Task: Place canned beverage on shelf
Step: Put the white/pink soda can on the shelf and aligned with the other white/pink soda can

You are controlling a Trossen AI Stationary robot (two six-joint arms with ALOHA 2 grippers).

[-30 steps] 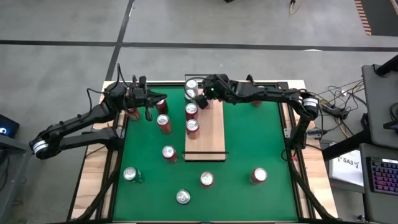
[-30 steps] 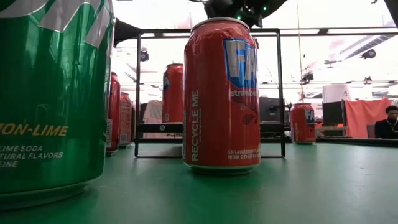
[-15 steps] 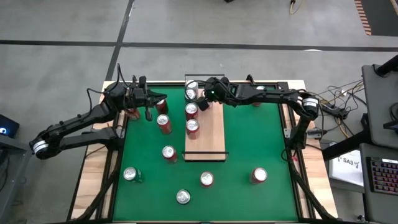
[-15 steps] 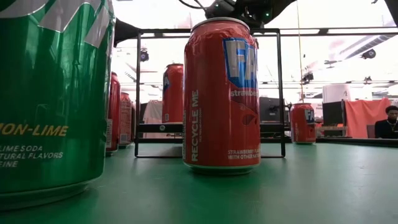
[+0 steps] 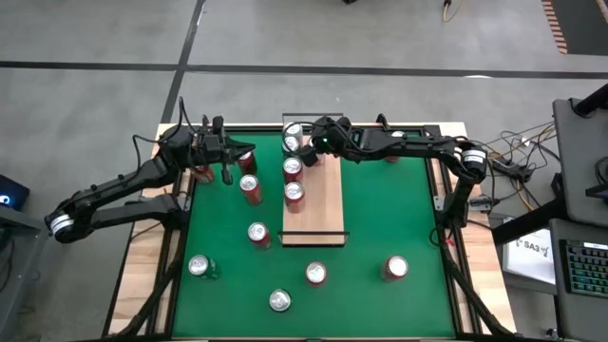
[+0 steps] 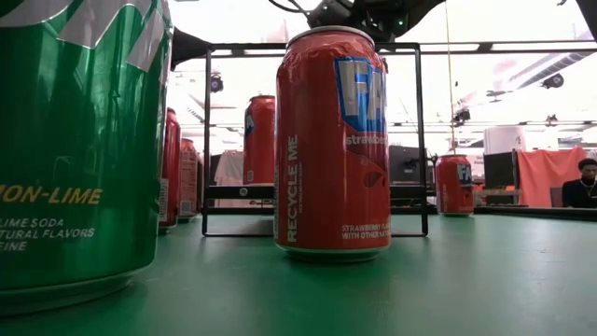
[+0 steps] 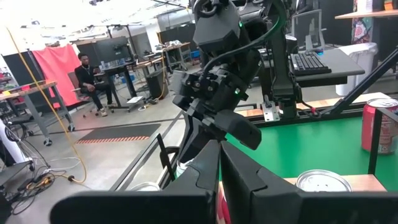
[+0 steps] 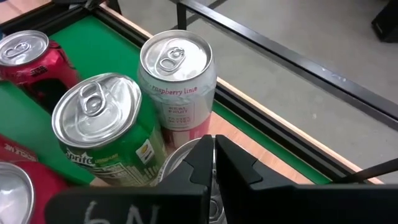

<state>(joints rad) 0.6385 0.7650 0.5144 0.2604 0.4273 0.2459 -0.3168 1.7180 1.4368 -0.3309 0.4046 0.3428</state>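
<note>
From above, the shelf point(image 5: 313, 204) lay lengthwise in the middle of the green mat point(image 5: 380, 218), its far end at the table's back edge. Four cans stood on the far half of it: a pale raspberry-lime can point(image 8: 178, 87) and a green lemon-lime can point(image 8: 107, 130) one behind the other at the very end, then two red cans point(image 5: 294, 171) point(image 5: 294, 194) in a line down its left side. The right claw point(image 5: 312, 152) hovered over that far end, just beside the nearer-end cans, its fingers pressed together with nothing between them; its wrist view looked down on the pale and green can tops just past the closed fingertips. The left claw point(image 5: 228, 171) was likewise fully closed and empty, held over the mat's far left corner near a red can point(image 5: 250, 188) standing off the shelf. More cans stood scattered on the mat: red point(image 5: 257, 233) ones left of the shelf, a green one point(image 5: 200, 267) near the front left, and three toward the front point(image 5: 279, 301) point(image 5: 315, 274) point(image 5: 394, 268). A seated person point(image 7: 92, 78) showed in the room beyond.
</note>
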